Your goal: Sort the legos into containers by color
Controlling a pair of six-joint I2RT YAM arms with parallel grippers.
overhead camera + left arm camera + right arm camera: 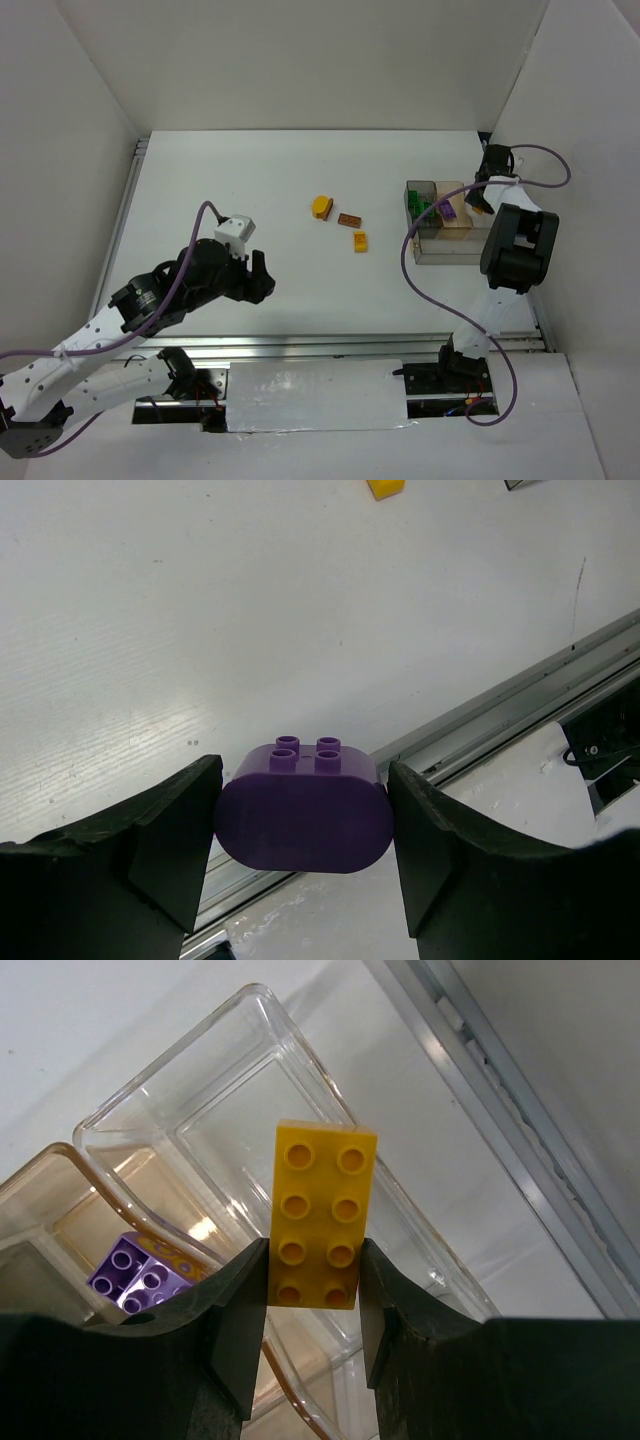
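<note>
Purple brick (303,815) pinched in left gripper (262,277); yellow brick (318,1210) — right gripper (313,1275).

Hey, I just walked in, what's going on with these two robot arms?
They are sorting toy bricks by colour into a divided tray. The right gripper is shut on a yellow brick above the clear compartment. The left gripper is shut on a rounded purple brick over the near left of the table. A lilac brick lies in the tan compartment, green bricks in the grey compartment. An orange brick, a brown brick and a small yellow brick lie loose mid-table.
</note>
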